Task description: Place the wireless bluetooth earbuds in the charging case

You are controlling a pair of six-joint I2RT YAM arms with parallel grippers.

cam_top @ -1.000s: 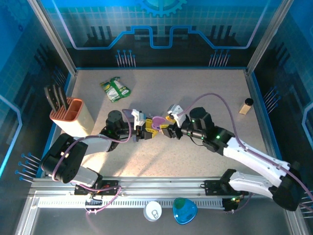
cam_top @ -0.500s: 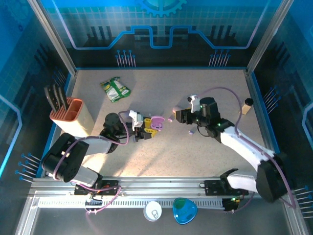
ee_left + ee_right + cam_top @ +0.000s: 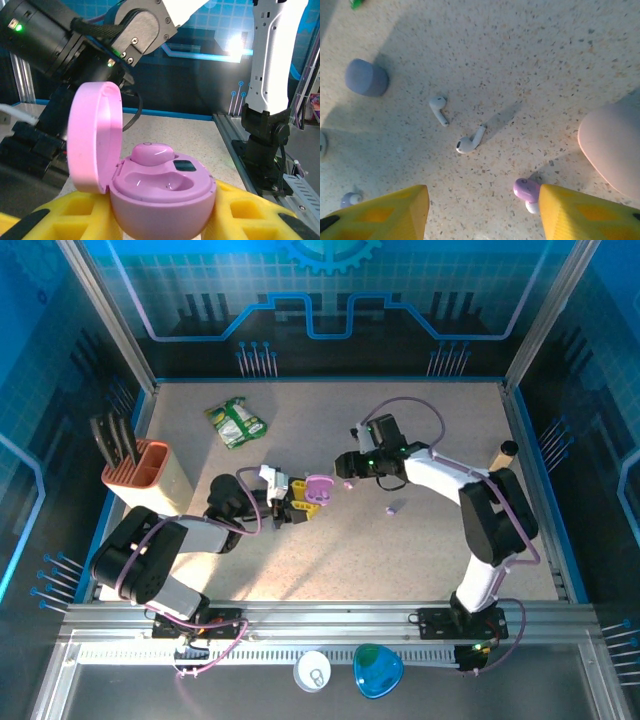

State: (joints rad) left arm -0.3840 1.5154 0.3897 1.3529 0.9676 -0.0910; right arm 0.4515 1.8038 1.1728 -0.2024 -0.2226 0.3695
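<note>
left pincer grips the pink charging case upright, lid swung open; one pink earbud sits in it, dome up. right pincer hangs open over the worktop. between its fingers a second pink earbud lies flat, head far, stem near. beyond lies a white earbud.

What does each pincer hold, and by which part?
Left pincer: the open pink case, gripped by its lower shell. Right pincer: open, holding nothing.
</note>
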